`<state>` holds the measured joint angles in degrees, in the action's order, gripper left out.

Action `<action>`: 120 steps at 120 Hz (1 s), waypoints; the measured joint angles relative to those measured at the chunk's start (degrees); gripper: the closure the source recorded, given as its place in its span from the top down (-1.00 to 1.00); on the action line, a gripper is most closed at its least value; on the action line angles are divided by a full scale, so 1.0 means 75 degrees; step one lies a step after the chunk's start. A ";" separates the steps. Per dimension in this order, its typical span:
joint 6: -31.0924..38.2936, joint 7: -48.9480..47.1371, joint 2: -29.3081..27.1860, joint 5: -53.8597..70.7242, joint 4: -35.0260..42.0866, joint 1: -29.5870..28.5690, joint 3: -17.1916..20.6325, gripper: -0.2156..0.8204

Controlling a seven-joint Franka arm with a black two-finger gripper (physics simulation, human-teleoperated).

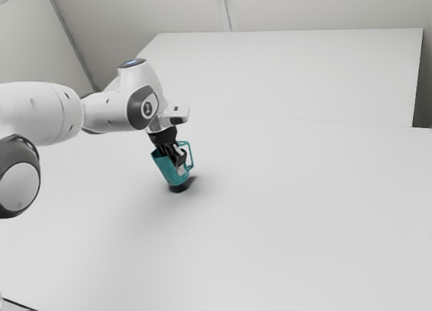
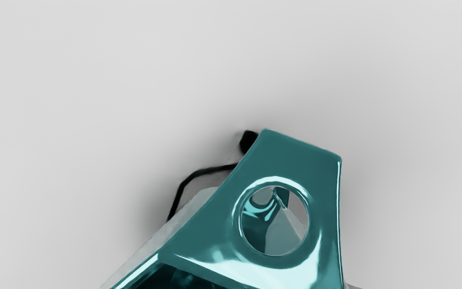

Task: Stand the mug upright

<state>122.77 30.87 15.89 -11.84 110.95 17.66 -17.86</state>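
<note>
The teal mug (image 1: 166, 166) leans at a slant in the exterior view, its mouth toward that view's upper left and its handle on that view's right. A dark patch lies under its low end; whether the base touches the table I cannot tell. My gripper (image 1: 177, 158) is at the mug, overlapping its side between body and handle. It holds the mug. In the wrist view the mug (image 2: 211, 233) is large and close to my hand, with a round opening in its teal surface and a dark hollow below that.
The white table (image 1: 290, 210) spreads around the mug. A pale wall panel (image 1: 283, 75) stands behind it. A black cable (image 1: 20, 304) runs at the exterior view's lower left corner.
</note>
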 joint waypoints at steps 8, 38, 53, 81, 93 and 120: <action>0.0028 -0.0045 0.0061 -0.0003 -0.0013 -0.0003 0.0014 -0.93; 0.0145 -0.0141 0.0128 -0.0059 -0.0013 -0.0006 0.0063 -0.67; 0.0170 -0.0163 0.0109 -0.0076 -0.0020 0.0002 0.0090 -0.27; 0.0128 -0.0208 -0.0422 -0.0021 -0.0048 0.0089 0.0096 0.17; 0.0074 -0.0244 -0.0751 0.0115 -0.0067 0.0096 0.0098 0.26; -0.0259 -0.0367 -0.1601 0.0791 -0.0454 -0.0005 0.0191 0.43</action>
<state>120.83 28.11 3.88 -5.91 107.54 17.62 -16.43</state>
